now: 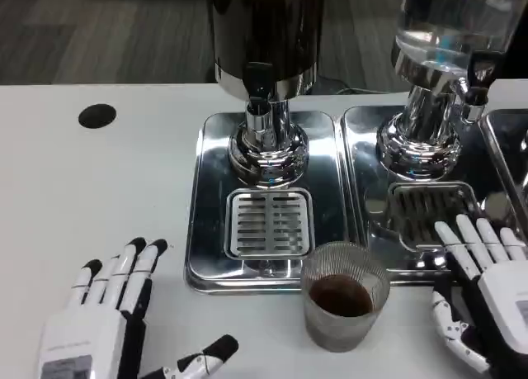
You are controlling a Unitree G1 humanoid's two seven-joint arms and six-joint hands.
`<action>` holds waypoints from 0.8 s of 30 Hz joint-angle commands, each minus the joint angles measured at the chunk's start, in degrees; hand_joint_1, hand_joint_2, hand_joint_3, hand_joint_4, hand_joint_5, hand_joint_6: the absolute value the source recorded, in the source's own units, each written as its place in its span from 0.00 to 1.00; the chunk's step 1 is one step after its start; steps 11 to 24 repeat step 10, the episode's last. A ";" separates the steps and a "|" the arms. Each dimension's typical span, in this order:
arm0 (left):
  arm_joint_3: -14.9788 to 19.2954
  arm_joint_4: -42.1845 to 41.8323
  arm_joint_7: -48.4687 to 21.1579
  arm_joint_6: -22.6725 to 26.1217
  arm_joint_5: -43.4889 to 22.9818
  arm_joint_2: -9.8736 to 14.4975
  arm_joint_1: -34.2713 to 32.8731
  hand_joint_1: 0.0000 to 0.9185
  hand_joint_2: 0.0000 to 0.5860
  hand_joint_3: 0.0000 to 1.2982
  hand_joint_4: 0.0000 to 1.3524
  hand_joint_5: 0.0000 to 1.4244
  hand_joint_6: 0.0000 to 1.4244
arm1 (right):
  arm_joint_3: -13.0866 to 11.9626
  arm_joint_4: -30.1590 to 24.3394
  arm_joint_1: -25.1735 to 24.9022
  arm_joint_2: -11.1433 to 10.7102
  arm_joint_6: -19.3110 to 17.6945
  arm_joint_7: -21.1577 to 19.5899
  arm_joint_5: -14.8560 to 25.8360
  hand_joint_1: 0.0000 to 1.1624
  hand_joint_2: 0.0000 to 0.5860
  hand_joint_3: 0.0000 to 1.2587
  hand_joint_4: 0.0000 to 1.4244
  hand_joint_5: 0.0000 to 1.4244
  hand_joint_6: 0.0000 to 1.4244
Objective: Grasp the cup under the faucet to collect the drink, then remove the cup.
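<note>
On white table (124, 181), filled cup (344, 306) between 2 open hands

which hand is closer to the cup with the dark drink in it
Right. The right hand lies open just beside the cup, on its right, not touching. The left hand hovers open farther off, toward the table's left.

A second dispenser (437, 73) with clear tank stands at two o'clock on its steel tray (371, 148); a black hole (97, 116) lies at ten o'clock on the white table (99, 189).
</note>
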 commanded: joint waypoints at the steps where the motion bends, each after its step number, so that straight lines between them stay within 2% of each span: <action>1: 0.42 -1.06 -0.82 -0.73 -0.76 0.84 0.70 0.00 0.15 0.11 0.00 0.10 0.07 | 0.68 -0.26 -0.69 -0.01 -0.09 -0.46 0.66 0.04 1.00 0.07 0.00 0.00 0.00; 24: 1.31 -2.34 -1.30 -1.12 -1.68 1.47 1.62 0.00 0.15 0.11 0.00 0.10 0.07 | 0.83 -1.92 0.24 -0.25 0.49 0.13 0.81 0.04 1.00 0.07 0.00 0.00 0.00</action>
